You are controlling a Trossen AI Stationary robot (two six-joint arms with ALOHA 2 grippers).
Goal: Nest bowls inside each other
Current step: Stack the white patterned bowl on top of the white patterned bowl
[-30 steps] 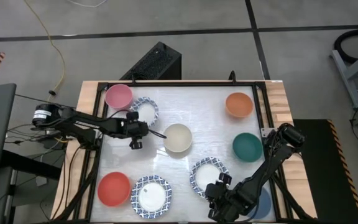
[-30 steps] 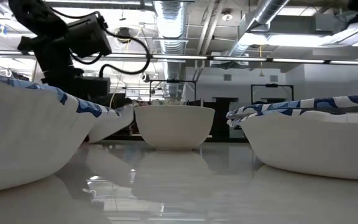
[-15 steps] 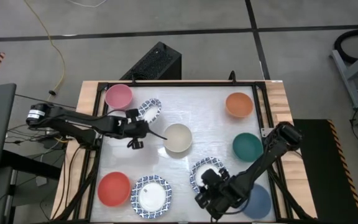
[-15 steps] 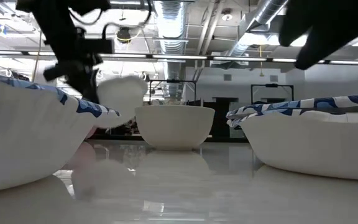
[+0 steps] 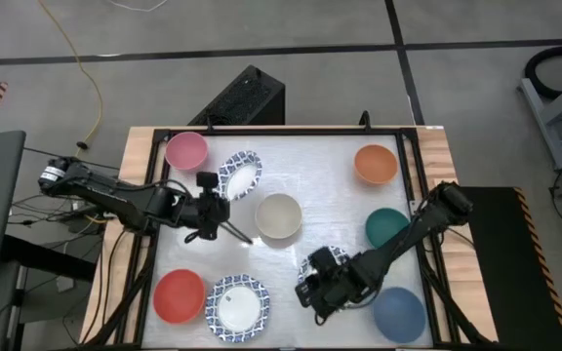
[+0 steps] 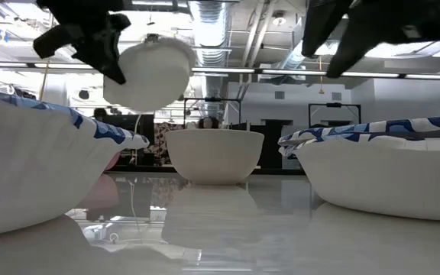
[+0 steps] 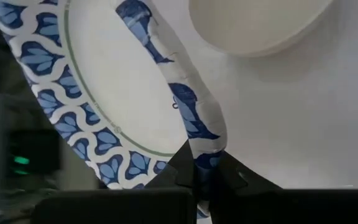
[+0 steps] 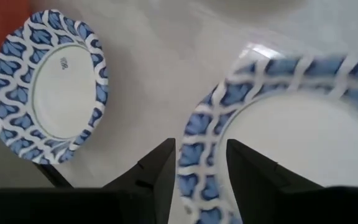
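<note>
The blue-rimmed bowl (image 5: 240, 175) in hand sits tilted and off the table near the far left corner, just beside the pink bowl (image 5: 185, 150) and near the cream bowl (image 5: 279, 215) at mid-table. The left gripper (image 7: 199, 173) is fully closed, pinching the fluted rim (image 7: 194, 118) between its fingertips; the low view shows the bowl (image 6: 148, 72) hanging clear of the surface. Judgement: thin-walled and light, likely paper or thin plastic, since a one-point rim pinch carries it; the rim looks flexible, so a hard squeeze may crease it. The rim is the only practical hold, as the walls are shallow and smooth. A second blue-rimmed bowl (image 8: 303, 124) lies near the front edge, right of centre; the right gripper (image 8: 201, 168) has its fingers part-open in the air above that rim, not yet clamped. A third patterned bowl (image 5: 238, 305) and the red bowl (image 5: 179, 294) rest toward the front left corner.
</note>
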